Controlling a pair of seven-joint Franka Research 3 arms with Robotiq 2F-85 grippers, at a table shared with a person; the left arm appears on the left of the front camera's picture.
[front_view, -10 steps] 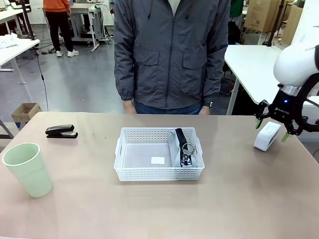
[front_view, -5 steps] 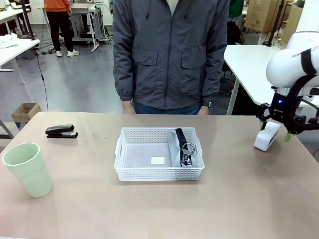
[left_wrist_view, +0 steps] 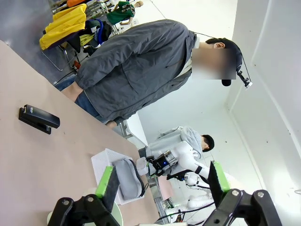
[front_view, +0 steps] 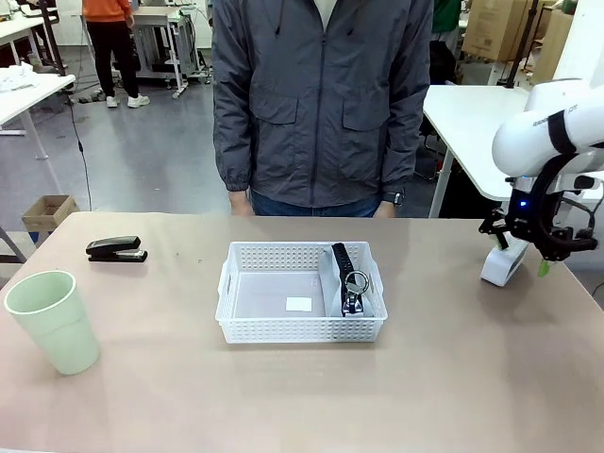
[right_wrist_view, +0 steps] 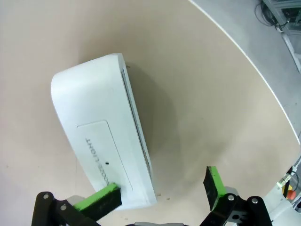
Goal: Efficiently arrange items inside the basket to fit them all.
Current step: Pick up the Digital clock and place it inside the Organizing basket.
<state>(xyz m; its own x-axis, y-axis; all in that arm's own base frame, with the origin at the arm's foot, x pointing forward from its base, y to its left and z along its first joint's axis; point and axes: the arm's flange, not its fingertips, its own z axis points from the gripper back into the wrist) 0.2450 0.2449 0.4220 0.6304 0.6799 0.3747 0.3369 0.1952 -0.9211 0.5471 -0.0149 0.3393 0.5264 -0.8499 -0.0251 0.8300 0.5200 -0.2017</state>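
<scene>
Nearest, at about eight o'clock from the basket, the green cup [front_view: 52,321] stands upright on the table [front_view: 444,377], outside the basket and untouched. The basket [front_view: 302,327] sits mid-table and holds one thing so far, the grey pouch [front_view: 351,279], stood on edge along its three-o'clock wall, which leaves most of the floor free. Out at three o'clock, near the table edge, the white block [front_view: 498,268] stands with the right gripper [front_view: 517,251] lowered over it. The right wrist view shows that gripper's jaws spread and empty, with one green pad [right_wrist_view: 99,198] right against the block's end, though I cannot confirm contact. The left gripper [left_wrist_view: 162,181] hangs wide open, gripping nothing. At ten o'clock the stapler [front_view: 116,249] lies well apart from the basket. I judge the task roughly a quarter done, with block, stapler and cup left to pack. Beyond, the person [front_view: 321,104] stands at twelve o'clock, hands cut off by the table's far edge. The pouch shows edge-on, so its bulk is hard to gauge, and a small white patch [front_view: 298,304] on the basket floor is unidentifiable.
</scene>
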